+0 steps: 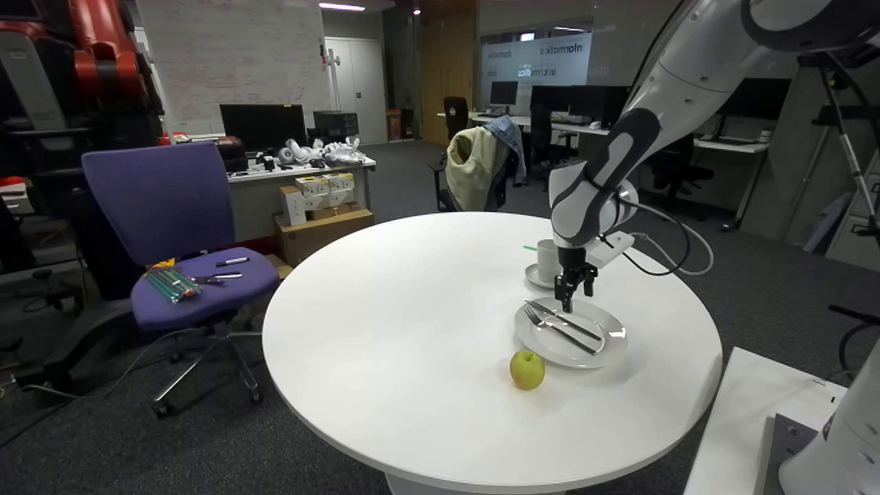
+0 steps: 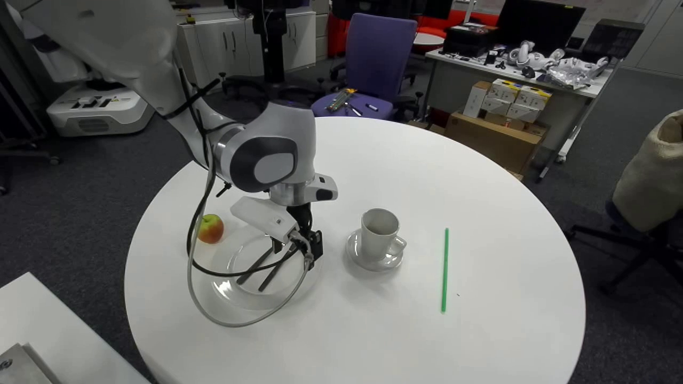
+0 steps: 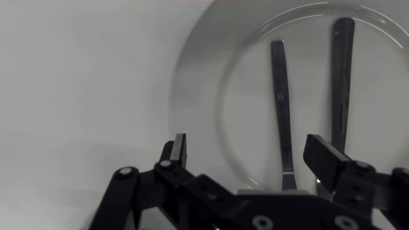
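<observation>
Slanting knife [image 3: 283, 115], pointing seemingly away from robot base [image 1: 842, 447]

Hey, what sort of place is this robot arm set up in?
Most likely a robotics lab or shared office: an exterior view shows a written-on whiteboard, computer monitors on desks, and a red-and-black jointed machine.

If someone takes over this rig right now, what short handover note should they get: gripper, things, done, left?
Gripper: open, holding nothing, over the plate; whether it touches anything I cannot tell.
Things: knife and fork lie side by side on the plate; in the wrist view the knife runs between the jaws. Apple beside the plate; cup upright on its saucer; green stick on the table, on the cup's far side from the plate.
Done: jaws spread above the plate.
Left: any grasp; nothing is gripped yet.
</observation>
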Robot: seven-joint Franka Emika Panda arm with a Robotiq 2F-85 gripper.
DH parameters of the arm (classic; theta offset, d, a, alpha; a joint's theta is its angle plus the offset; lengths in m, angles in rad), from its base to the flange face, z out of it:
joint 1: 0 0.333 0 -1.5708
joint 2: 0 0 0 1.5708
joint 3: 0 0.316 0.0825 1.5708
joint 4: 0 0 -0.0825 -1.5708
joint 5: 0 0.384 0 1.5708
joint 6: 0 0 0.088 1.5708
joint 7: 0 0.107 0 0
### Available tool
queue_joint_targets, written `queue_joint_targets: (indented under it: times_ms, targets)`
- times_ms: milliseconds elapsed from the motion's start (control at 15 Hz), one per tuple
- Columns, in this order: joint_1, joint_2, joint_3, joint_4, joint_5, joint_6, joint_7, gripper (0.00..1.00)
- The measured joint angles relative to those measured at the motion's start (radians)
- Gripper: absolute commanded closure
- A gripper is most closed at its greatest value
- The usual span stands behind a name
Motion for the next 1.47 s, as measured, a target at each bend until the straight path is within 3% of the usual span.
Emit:
queue_joint_targets:
  times_ms: [667, 1133, 1267, 1467]
  targets:
    - [0.003, 0.005, 0.005, 0.000, -0.001, 0.000, 0.000, 0.06]
    - [0.030, 0.026, 0.006, 0.001, -0.003, 0.002, 0.018, 0.04]
    - [0.041, 0.034, 0.006, 0.001, -0.006, 0.011, 0.036, 0.05]
    - [0.054, 0.041, 0.005, 0.001, -0.008, 0.027, 0.059, 0.16]
